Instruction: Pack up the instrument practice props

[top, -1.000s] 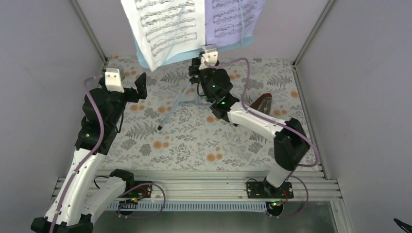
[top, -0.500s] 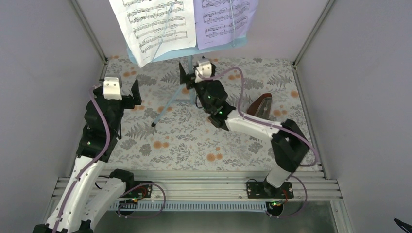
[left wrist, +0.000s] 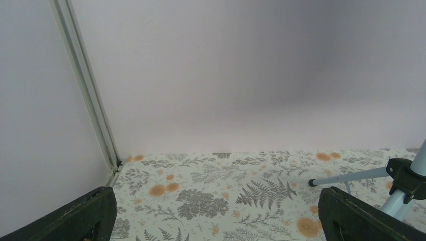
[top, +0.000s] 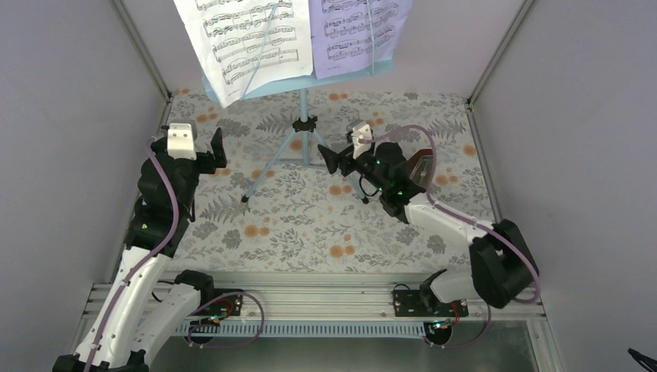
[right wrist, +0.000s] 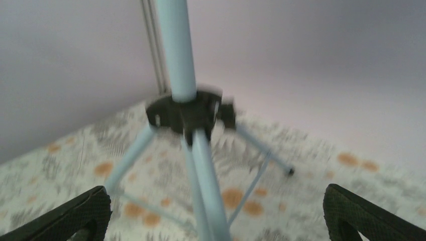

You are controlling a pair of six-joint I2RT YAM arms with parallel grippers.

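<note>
The right gripper (top: 325, 159) has backed off the music stand (top: 300, 124), open-jawed like the left gripper (left wrist: 216, 206); sheet-music pages (top: 248, 43) bear printed notes.

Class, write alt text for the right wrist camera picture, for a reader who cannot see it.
Blurred close-up of a light-blue music stand: its pole, black hub and spread legs, on a floral tabletop. The right gripper is wide open, empty, its black fingers at the bottom corners; a pale wall behind.
</note>
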